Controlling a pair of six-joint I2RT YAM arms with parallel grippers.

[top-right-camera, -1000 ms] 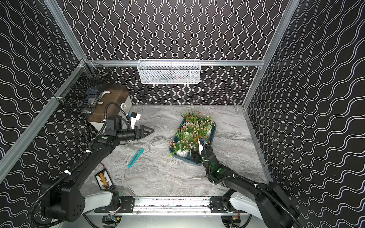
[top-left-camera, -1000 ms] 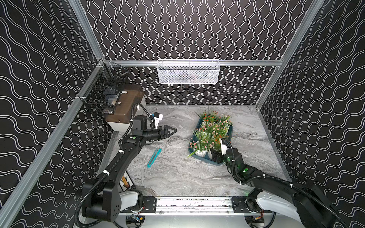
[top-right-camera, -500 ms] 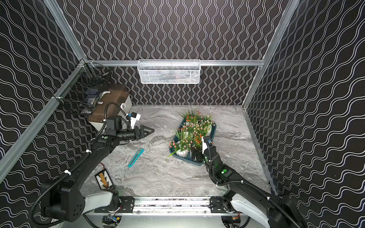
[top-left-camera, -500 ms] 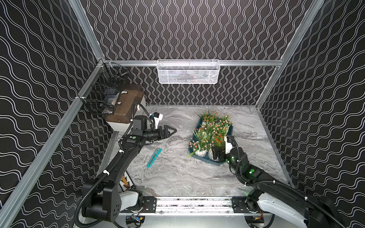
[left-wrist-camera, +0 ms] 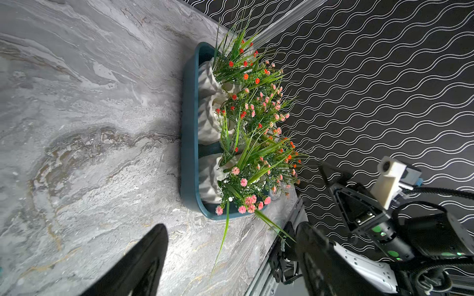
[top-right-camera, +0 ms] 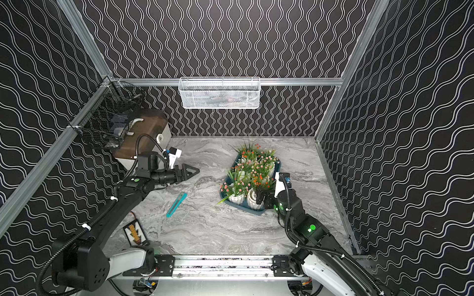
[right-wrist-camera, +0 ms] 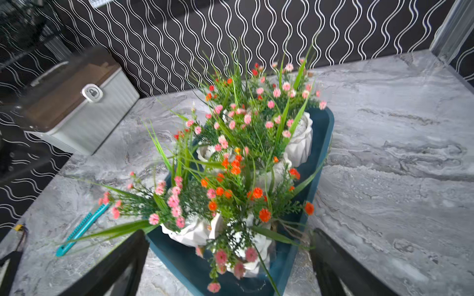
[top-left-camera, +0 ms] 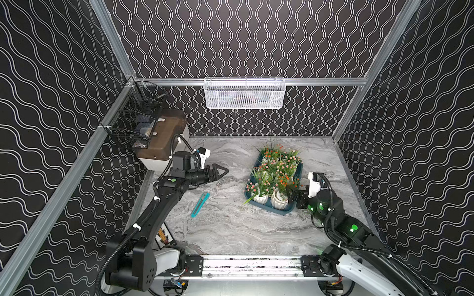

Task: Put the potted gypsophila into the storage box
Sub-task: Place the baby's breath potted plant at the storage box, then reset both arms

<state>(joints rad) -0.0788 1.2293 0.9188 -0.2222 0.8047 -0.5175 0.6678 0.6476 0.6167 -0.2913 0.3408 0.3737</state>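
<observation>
Well, all six pots of the potted gypsophila (top-left-camera: pixel 275 176) stand in the storage box (top-left-camera: pixel 269 208), the right gripper (top-left-camera: pixel 291 195) gaping empty beside its near end, the left gripper (top-left-camera: pixel 220 171) parted and idle well apart, so nothing looks left.

we see the potted gypsophila (top-left-camera: pixel 278 169) sitting inside the storage box (top-left-camera: pixel 269 208), white ribbed pots packed close, leaves and pink, red and orange blooms tangled above the rim. we cannot count every pot under the foliage. one long green blade droops over the near rim. the box, shallow and dark teal, lies flat on the table (top-left-camera: pixel 230 230), right of centre.
</observation>
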